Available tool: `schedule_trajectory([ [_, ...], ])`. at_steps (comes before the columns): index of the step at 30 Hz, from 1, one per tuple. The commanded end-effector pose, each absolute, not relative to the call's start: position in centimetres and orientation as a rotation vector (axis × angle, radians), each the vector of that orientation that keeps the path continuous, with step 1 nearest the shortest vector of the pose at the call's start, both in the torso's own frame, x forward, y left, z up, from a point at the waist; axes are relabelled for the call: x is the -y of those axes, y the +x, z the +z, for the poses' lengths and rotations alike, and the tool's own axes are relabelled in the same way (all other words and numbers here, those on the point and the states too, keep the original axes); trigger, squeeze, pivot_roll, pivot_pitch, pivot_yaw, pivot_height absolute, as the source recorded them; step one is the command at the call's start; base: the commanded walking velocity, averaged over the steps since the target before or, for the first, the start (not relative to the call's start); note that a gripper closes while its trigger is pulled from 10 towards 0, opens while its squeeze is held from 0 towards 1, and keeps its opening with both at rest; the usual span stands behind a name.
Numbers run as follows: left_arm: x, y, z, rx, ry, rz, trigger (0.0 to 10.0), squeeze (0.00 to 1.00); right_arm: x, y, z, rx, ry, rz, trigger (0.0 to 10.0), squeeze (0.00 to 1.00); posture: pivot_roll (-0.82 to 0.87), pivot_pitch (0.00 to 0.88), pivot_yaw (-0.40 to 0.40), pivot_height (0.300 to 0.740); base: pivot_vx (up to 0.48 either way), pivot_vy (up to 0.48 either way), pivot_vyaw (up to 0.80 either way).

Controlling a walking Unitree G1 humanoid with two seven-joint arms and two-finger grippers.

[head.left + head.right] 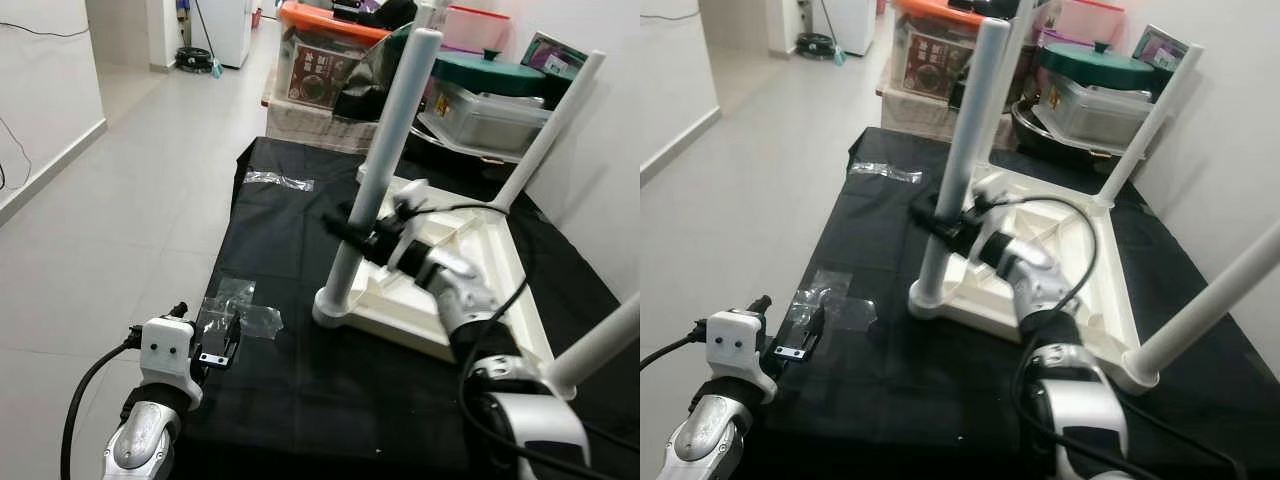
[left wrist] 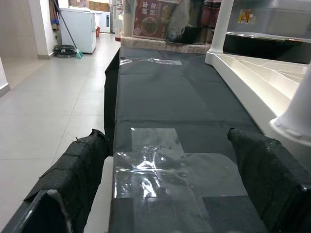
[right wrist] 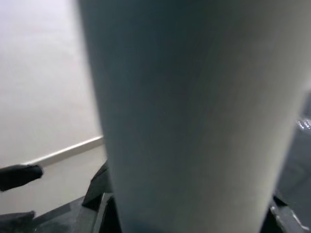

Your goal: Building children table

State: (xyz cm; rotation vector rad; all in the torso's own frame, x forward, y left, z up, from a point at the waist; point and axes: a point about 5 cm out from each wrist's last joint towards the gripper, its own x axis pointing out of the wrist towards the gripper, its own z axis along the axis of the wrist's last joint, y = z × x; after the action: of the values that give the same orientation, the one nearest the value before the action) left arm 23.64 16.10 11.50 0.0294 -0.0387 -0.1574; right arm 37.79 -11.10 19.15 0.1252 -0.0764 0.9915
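1. My right tool (image 1: 352, 228) is clamped around the near white leg (image 1: 385, 160) of the upturned children's table (image 1: 470, 262), which lies on the black-covered desk (image 1: 290, 230).
2. My left tool (image 2: 170, 194) hangs with fingers spread over clear plastic wrap (image 1: 240, 312) at the desk's near-left edge.

The two eye views look down from the head at the same black cloth (image 1: 290, 300) and upside-down white table (image 1: 1060, 260); the left wrist view sits low over the cloth, looking along it; the right wrist view is pressed very close to a white leg (image 3: 189, 116).
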Motion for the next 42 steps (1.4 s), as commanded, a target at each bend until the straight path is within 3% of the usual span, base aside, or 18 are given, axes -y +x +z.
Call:
schedule_trajectory([
  [1,-15.9,23.5,11.2,0.032,0.032,-0.16,10.0,0.0,10.0,37.3,17.6,0.008,0.132,1.039,0.0,0.0,0.15,0.0,-0.22,0.74,0.0,0.0,0.0],
  [5,-15.9,23.3,11.2,0.03,0.031,-0.163,10.0,0.0,9.5,37.6,16.6,-0.013,0.057,0.897,0.0,0.0,0.14,0.0,-0.21,0.74,0.0,0.0,0.0],
  [7,-15.8,23.3,11.2,0.028,0.029,-0.167,10.0,0.0,10.2,38.2,15.6,-0.086,-0.016,0.668,0.0,0.0,0.13,0.0,-0.2,0.74,0.0,0.0,0.0],
  [11,-15.7,23.3,11.2,0.025,0.023,-0.172,10.0,0.0,17.0,38.2,13.2,-0.193,-0.069,-0.2,0.0,0.0,0.12,0.0,-0.192,0.74,0.0,0.0,0.0],
  [16,-15.7,23.3,11.2,0.024,0.022,-0.173,10.0,0.0,18.7,37.2,12.4,-0.208,-0.066,-0.391,0.0,0.0,0.12,0.0,-0.192,0.74,0.0,0.0,0.0],
  [24,-15.7,23.4,11.1,0.022,0.019,-0.176,10.0,0.0,16.0,37.3,13.0,-0.218,-0.038,-0.354,0.0,0.0,0.11,0.0,-0.188,0.74,0.0,0.0,0.0],
  [25,-15.8,23.4,11.1,0.023,0.019,-0.173,10.0,0.0,15.4,37.6,13.1,-0.23,-0.029,-0.301,7.7,0.0,0.11,0.0,-0.192,0.74,0.0,0.0,0.0],
  [27,-15.9,23.4,11.1,0.023,0.019,-0.17,10.0,0.0,14.6,37.7,13.4,-0.241,-0.02,-0.265,7.7,0.0,0.11,0.0,-0.192,0.74,0.0,0.0,0.0],
  [28,-15.9,23.4,11.1,0.023,0.019,-0.169,10.0,0.0,14.5,37.8,13.9,-0.207,0.006,-0.249,10.0,0.29,0.11,0.0,-0.191,0.74,0.0,0.0,0.0],
  [29,-15.9,23.4,11.1,0.022,0.019,-0.169,10.0,0.0,14.6,37.8,14.3,-0.18,0.023,-0.248,10.0,0.29,0.11,0.0,-0.191,0.74,0.0,0.0,0.0],
  [30,-15.9,23.4,11.1,0.022,0.019,-0.17,10.0,0.0,14.8,37.9,14.8,-0.142,0.041,-0.242,10.0,1.0,0.11,0.0,-0.191,0.74,0.0,0.0,0.0],
  [37,-15.8,23.3,11.1,0.021,0.016,-0.174,10.0,0.0,15.9,38.2,16.2,-0.078,0.05,-0.24,10.0,1.0,0.1,0.0,-0.183,0.74,0.0,0.0,0.0],
  [41,-15.8,23.3,11.1,0.02,0.016,-0.176,10.0,0.0,16.2,39.0,17.4,-0.042,0.069,-0.104,10.0,1.0,0.1,0.0,-0.183,0.74,0.0,0.0,0.0],
  [42,-15.7,23.5,11.1,0.021,0.017,-0.179,10.0,0.0,16.2,39.4,18.8,0.021,0.138,0.377,10.0,0.0,0.11,0.0,-0.187,0.74,0.0,0.0,0.0],
])
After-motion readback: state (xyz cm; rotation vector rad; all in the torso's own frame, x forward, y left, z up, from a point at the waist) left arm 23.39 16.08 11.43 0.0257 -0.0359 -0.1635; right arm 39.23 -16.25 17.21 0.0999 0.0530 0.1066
